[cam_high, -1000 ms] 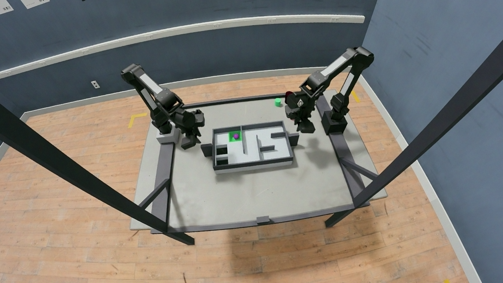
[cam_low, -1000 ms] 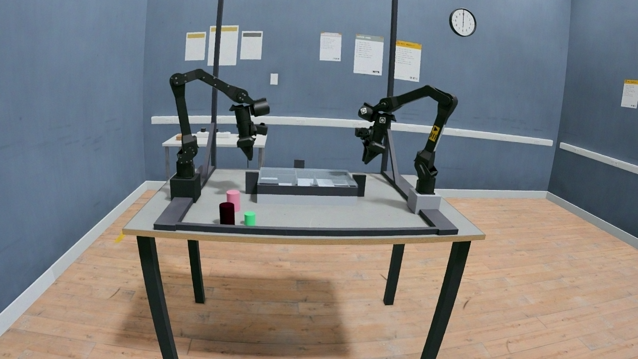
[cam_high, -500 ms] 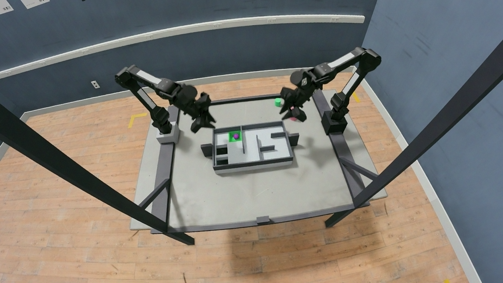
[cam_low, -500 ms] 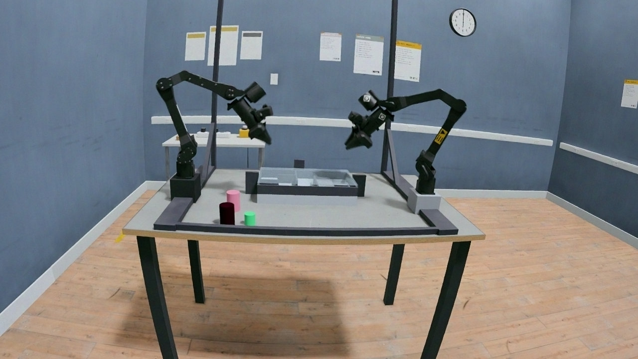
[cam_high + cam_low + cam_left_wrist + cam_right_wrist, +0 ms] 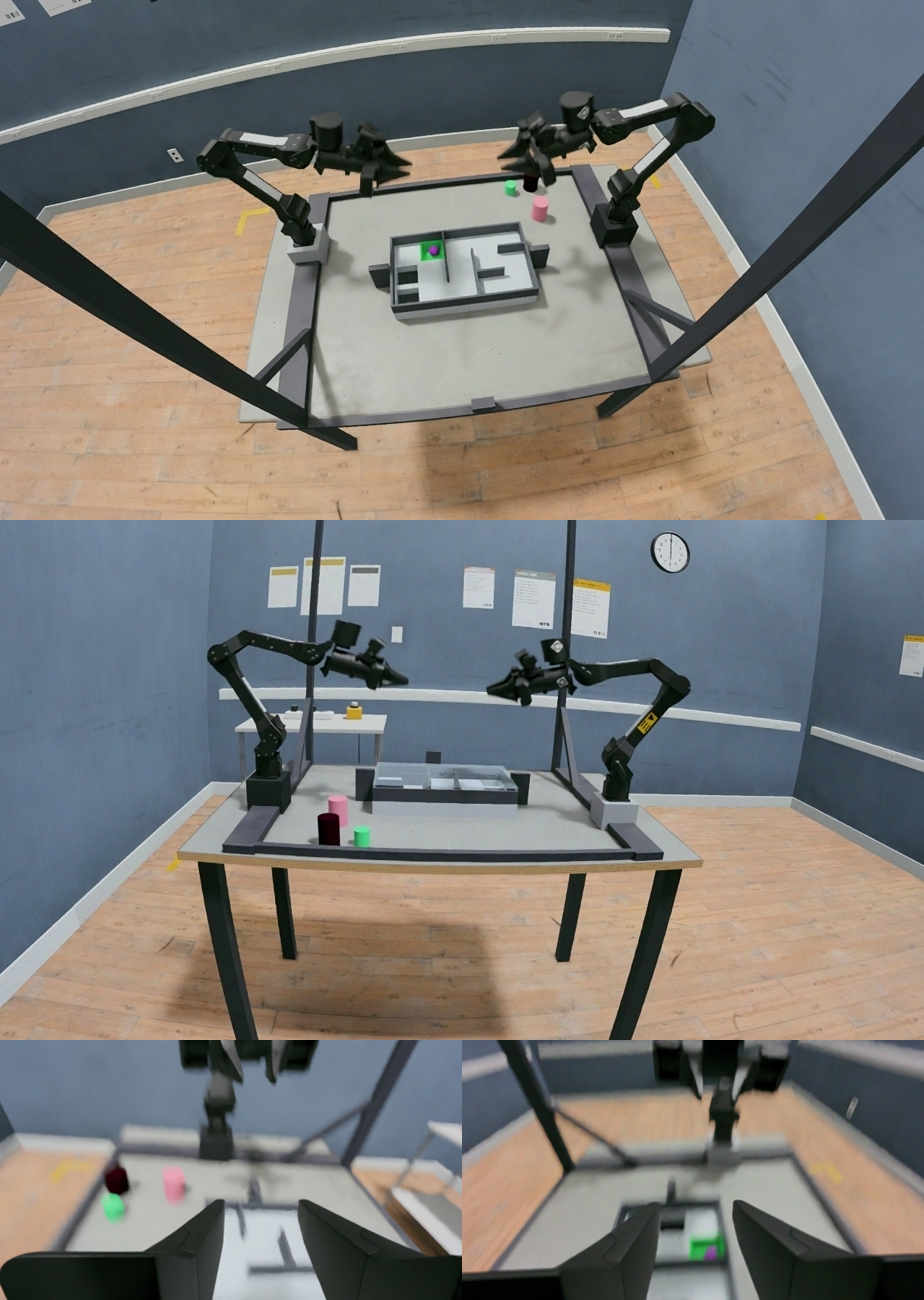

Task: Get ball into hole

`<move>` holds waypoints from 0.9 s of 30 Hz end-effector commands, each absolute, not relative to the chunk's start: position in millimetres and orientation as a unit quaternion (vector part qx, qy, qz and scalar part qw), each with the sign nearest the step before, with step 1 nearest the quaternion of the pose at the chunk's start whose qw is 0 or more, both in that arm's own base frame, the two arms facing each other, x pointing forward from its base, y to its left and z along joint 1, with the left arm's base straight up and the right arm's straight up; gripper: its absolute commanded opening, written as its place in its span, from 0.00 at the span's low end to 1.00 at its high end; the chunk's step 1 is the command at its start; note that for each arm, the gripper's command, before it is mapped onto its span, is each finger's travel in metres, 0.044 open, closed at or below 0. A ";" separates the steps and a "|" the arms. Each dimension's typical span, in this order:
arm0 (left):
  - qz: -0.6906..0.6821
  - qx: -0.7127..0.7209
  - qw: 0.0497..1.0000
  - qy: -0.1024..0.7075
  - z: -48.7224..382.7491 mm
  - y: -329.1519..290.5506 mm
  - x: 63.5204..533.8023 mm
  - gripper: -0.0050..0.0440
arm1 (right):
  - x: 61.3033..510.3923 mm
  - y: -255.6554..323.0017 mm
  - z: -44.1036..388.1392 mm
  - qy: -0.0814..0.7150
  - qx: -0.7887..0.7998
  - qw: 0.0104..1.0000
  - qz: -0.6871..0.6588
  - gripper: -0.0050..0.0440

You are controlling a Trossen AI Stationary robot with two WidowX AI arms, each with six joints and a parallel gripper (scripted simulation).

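- The left gripper [image 5: 401,166] [image 5: 491,689] [image 5: 260,1207] [image 5: 716,1105] has its fingers parted, nothing between them, and touches nothing, up above the table [image 5: 400,368] [image 5: 452,831].
- The right gripper [image 5: 502,162] [image 5: 406,680] [image 5: 259,1084] [image 5: 696,1209] is likewise partly spread and holding nothing; the two point toward each other, well apart.
- The walled maze board [image 5: 465,302] [image 5: 445,796] [image 5: 693,1263] lies flat on the table, apart from both grippers, under a see-through lid [image 5: 445,768].
- The purple ball [image 5: 433,250] [image 5: 710,1253] is in the green-bottomed hole [image 5: 424,254] [image 5: 698,1253], in the board's corner compartment.
- Two black holes [image 5: 406,276] sit in that same end of the board; the ball is in neither.
- A side handle [image 5: 379,276] [image 5: 520,788] juts from the end nearer the left arm's base, another handle [image 5: 539,256] [image 5: 364,784] from the opposite end.
- Beyond the board, a pink cylinder [image 5: 539,209] [image 5: 338,810] [image 5: 174,1185], a dark maroon cylinder [image 5: 530,184] [image 5: 328,829] [image 5: 116,1179] and a short green cylinder [image 5: 510,188] [image 5: 362,835] [image 5: 113,1207] stand upright.
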State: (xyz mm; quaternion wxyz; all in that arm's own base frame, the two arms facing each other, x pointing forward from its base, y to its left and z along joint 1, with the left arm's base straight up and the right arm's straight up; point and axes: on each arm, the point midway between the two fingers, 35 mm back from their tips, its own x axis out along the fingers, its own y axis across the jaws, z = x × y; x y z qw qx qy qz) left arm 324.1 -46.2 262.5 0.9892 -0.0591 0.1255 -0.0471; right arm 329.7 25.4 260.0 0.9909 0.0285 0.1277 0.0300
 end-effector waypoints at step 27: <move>0.000 -0.001 0.999 -0.049 342.4 -0.6 311.3 0.47 | 311.6 -0.9 339.7 -0.046 -0.001 0.999 -0.003 0.47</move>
